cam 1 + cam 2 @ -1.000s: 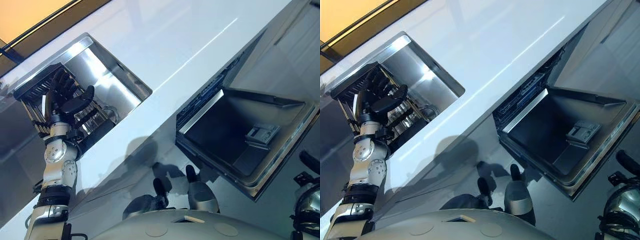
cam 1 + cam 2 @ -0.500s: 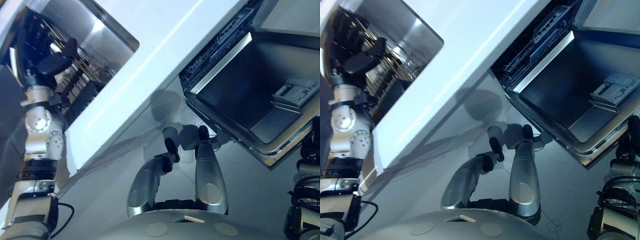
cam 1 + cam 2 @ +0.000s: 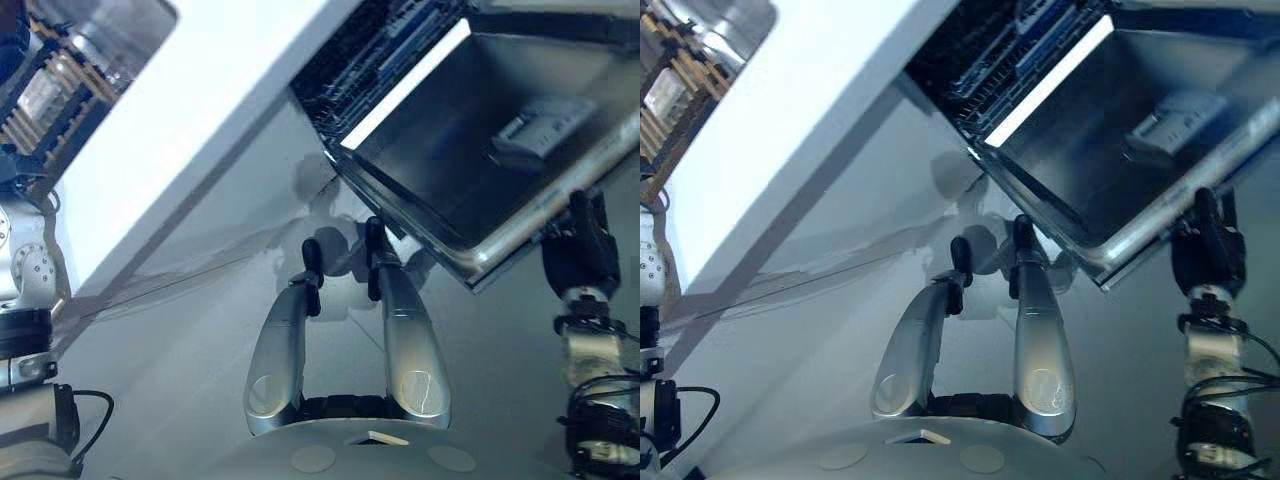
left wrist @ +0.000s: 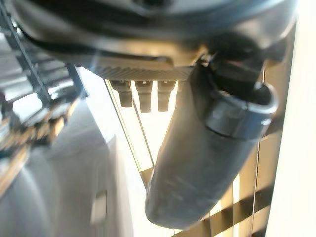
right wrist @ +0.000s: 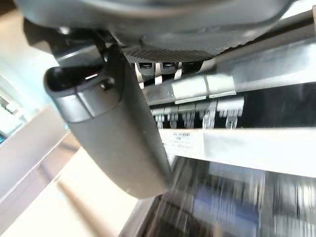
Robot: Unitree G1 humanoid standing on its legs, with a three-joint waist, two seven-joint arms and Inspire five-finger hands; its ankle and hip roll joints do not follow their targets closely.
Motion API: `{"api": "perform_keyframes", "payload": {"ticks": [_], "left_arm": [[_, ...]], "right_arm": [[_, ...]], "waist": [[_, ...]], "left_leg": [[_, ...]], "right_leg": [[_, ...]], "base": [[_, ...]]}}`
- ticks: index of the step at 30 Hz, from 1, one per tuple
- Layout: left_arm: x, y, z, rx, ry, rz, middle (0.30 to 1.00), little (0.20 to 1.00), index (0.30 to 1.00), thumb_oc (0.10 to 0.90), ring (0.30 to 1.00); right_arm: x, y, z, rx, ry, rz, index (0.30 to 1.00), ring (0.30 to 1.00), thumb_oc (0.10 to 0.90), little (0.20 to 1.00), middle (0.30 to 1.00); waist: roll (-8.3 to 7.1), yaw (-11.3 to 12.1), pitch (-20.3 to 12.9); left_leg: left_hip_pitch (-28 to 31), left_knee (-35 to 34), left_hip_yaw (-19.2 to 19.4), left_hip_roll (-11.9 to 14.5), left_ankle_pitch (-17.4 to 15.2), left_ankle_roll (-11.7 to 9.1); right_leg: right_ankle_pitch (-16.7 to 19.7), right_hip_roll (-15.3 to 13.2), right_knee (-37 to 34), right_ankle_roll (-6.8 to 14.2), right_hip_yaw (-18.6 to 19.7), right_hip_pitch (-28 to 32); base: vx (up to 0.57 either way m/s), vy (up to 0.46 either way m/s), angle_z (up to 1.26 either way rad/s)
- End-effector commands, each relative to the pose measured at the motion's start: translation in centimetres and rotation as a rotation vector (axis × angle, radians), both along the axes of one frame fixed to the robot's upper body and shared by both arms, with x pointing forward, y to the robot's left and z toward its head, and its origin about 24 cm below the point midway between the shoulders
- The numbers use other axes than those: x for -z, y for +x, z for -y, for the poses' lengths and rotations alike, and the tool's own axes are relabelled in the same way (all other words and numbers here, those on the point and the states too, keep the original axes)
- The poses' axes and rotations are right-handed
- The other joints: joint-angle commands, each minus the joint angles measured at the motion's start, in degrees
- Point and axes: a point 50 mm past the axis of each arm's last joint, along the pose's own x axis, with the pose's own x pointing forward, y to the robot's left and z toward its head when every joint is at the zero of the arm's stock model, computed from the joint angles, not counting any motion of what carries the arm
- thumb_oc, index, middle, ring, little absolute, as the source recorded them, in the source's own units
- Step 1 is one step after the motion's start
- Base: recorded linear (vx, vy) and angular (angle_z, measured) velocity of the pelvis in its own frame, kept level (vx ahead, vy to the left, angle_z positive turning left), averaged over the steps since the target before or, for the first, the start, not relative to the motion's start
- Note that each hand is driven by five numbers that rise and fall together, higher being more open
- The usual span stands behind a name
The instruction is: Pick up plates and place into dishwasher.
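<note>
The white flat-topped bench (image 3: 190, 110) runs diagonally across the head views. At its far left end a stainless steel sink (image 3: 110, 30) is sunk into the surface, and a wooden-slatted dish rack (image 3: 45, 85) with dark wire sits in it. Items in the rack are blurred; whether they are plates cannot be told.

To the right, the stainless steel dishwasher door (image 3: 480, 150) hangs open, its inner face upward, with a grey detergent compartment (image 3: 535, 120) set into it. Behind the door, the dark wire dishwasher rack (image 3: 990, 60) with blue fittings shows in the opening; no contents can be made out in it.

The right hand (image 3: 1207, 250) is at the near edge of the open door, by its corner. In the right wrist view the hand (image 5: 113, 123) shows its thumb extended and fingers (image 5: 163, 66) foreshortened; whether they are apart or together cannot be told.

The left hand (image 4: 207, 148) is close to the dish rack, thumb extended; its finger state cannot be told.
</note>
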Motion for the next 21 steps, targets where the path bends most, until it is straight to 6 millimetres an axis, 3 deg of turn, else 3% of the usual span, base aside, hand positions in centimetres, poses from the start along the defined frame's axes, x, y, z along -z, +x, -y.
{"api": "perform_keyframes", "payload": {"ticks": [1,2,4,5,7,8,11,12,14,16,18,21], "left_arm": [[4.1,2.2,5.7,0.16,-0.084,0.045,0.9,0.9,0.9,0.8,0.9],[4.6,2.3,5.7,0.16,-0.083,0.043,0.9,0.9,0.9,0.8,0.9],[5.1,2.5,6.3,0.166,-0.097,0.037,0.9,0.9,0.9,0.8,0.9],[5.4,2.4,6.6,0.174,-0.112,0.031,0.9,0.9,0.9,0.8,0.9],[6.2,2.1,6.7,0.184,-0.13,0.005,0.9,0.9,0.9,0.8,0.9],[6.4,2.0,6.4,0.186,-0.137,-0.002,0.9,0.9,0.9,0.8,0.9],[8.0,1.6,4.7,0.167,-0.163,-0.038,0.9,0.9,0.9,0.8,0.9],[8.4,1.4,4.3,0.159,-0.169,-0.045,0.9,0.9,0.9,0.8,0.9],[9.8,0.2,3.6,0.134,-0.187,-0.075,0.9,0.9,0.9,0.8,0.9],[10.5,-0.7,3.4,0.124,-0.195,-0.097,0.9,0.9,0.9,0.8,0.9],[11.1,-1.6,3.1,0.116,-0.193,-0.126,0.9,0.9,0.9,0.8,0.9],[11.5,-1.6,3.0,0.113,-0.191,-0.161,0.9,0.9,0.9,0.8,0.9]], "right_arm": [[-20.3,-5.0,-17.9,-0.907,-0.349,1.409,0.9,0.9,0.8,0.9,0.9],[-21.3,-7.1,-17.1,-0.76,-0.348,1.647,0.9,0.9,0.8,0.9,0.9],[-22.2,-9.6,-14.2,-0.372,-0.324,1.956,0.9,0.9,0.8,0.9,0.9],[-22.6,-9.8,-13.0,-0.259,-0.297,1.979,0.9,0.9,0.8,0.9,0.9],[-22.6,-8.7,-11.5,-0.006,-0.314,1.858,0.9,0.9,0.8,0.9,0.9],[-22.4,-7.8,-11.2,0.083,-0.323,1.744,0.9,0.9,0.8,0.9,0.9],[-19.5,-1.9,-9.4,0.406,-0.439,1.089,0.9,0.9,0.8,0.9,0.9],[-17.8,-0.3,-8.2,0.451,-0.463,0.931,0.9,0.9,0.8,0.9,0.9],[-11.4,2.5,-3.6,0.549,-0.518,0.453,0.9,0.9,0.8,0.9,0.9],[-7.2,2.4,-0.6,0.602,-0.564,0.229,0.9,0.9,0.8,0.9,0.9],[-2.1,1.0,2.3,0.646,-0.544,0.001,0.9,0.9,0.8,0.9,0.9],[2.1,-1.0,3.7,0.699,-0.516,-0.196,0.9,0.9,0.8,0.9,0.9]], "waist": [[-6.94,1.8,1.2],[-7.06,2.1,1.2],[-6.88,2.0,1.2],[-6.49,2.1,1.2],[-5.88,2.3,1.2],[-5.83,2.5,1.2],[-6.01,2.6,-0.6],[-6.13,2.5,-1.3],[-5.91,2.0,-3.7],[-5.94,1.8,-5.3],[-6.27,1.7,-7.0],[-6.85,1.2,-8.8]], "left_leg": [[0.3,7.8,4.6,-5.7,-2.4,0.0],[0.3,7.8,4.6,-5.8,-2.2,-0.4],[1.5,6.8,4.8,-5.8,-2.0,-0.6],[2.7,6.4,5.0,-5.9,-2.1,-0.4],[5.5,5.1,4.6,-6.7,-2.2,-0.1],[6.5,4.7,4.4,-6.9,-2.3,0.0],[10.2,2.0,4.2,-7.2,-2.4,0.3],[11.1,0.8,4.2,-7.2,-1.8,0.3],[14.7,-2.7,4.4,-6.8,-1.5,0.3],[16.9,-5.2,4.5,-6.7,-0.3,0.3],[19.6,-7.7,4.5,-6.6,0.4,0.3],[22.6,-10.7,4.4,-6.6,1.2,0.5]], "right_leg": [[-1.7,-0.3,5.6,-11.4,3.7,2.9],[-1.7,-0.4,5.7,-11.1,3.6,2.9],[-1.6,-0.8,5.7,-10.9,3.5,3.7],[-1.7,-0.9,5.8,-10.9,3.5,4.3],[-1.3,-1.2,4.9,-10.6,3.6,6.5],[-1.2,-1.3,4.6,-10.4,3.8,7.4],[-1.1,-1.4,1.4,-9.4,3.8,11.3],[-0.5,-1.3,-0.2,-9.3,3.9,12.3],[-0.4,-1.3,-3.3,-8.7,3.9,15.9],[0.2,-1.1,-4.9,-8.7,4.2,17.8],[0.2,-0.8,-5.5,-8.4,4.4,19.8],[-0.1,-0.4,-6.4,-8.1,4.4,22.2]], "base": [[-0.01,0.09,-0.65],[0.0,0.093,-0.32],[0.05,0.114,-0.47],[0.1,0.14,-0.61],[0.07,0.098,0.22],[0.06,0.059,0.74],[0.1,0.065,0.87],[0.1,0.075,0.94],[0.15,0.102,0.53],[0.1,0.063,0.16],[0.1,0.001,0.33],[0.09,-0.025,0.77]]}}
